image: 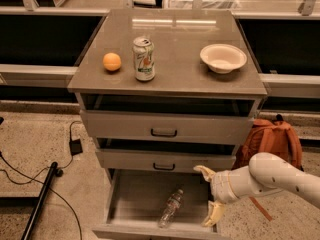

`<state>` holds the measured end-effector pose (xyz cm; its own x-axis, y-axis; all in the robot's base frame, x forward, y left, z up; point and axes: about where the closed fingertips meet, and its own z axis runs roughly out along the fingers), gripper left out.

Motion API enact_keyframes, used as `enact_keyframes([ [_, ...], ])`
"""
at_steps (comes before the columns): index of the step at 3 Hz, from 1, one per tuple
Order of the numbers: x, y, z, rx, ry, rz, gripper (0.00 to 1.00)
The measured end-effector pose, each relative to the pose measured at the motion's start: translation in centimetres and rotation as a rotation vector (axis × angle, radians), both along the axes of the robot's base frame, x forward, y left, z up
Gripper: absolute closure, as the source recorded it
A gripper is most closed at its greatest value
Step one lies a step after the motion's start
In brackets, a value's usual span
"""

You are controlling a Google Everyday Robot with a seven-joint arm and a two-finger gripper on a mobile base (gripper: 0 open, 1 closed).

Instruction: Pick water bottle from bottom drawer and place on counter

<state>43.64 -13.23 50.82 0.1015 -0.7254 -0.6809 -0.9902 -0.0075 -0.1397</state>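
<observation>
Risk: the small clear ribbed water bottle (171,208) is lying loose on the tray of the open grey metal bottom drawer (134,196). A glancing finger could roll it away, or the lower finger could catch the drawer's right wall. The white arm (270,176) is reaching in from the right. Its cream two-finger gripper (208,193) is hanging just right of the bottle, fingers spread, grasping nothing. The glossy grey-brown counter (175,44) is lying well above.

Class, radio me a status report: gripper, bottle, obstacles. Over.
Gripper open, low at the bottom drawer, right side. Water bottle lying in the drawer, ungripped. Nothing between them.
</observation>
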Motion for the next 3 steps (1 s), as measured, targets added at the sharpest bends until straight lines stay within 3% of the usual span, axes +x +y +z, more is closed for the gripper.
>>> enact_keyframes([
  [1,0.6,0.2,-0.8,0.007,0.007,0.003,0.00],
  [2,3.2,0.1,-5.5,0.009,0.016,-0.018,0.00],
  [3,4.5,0.5,-13.4,0.013,0.072,-0.026,0.00],
])
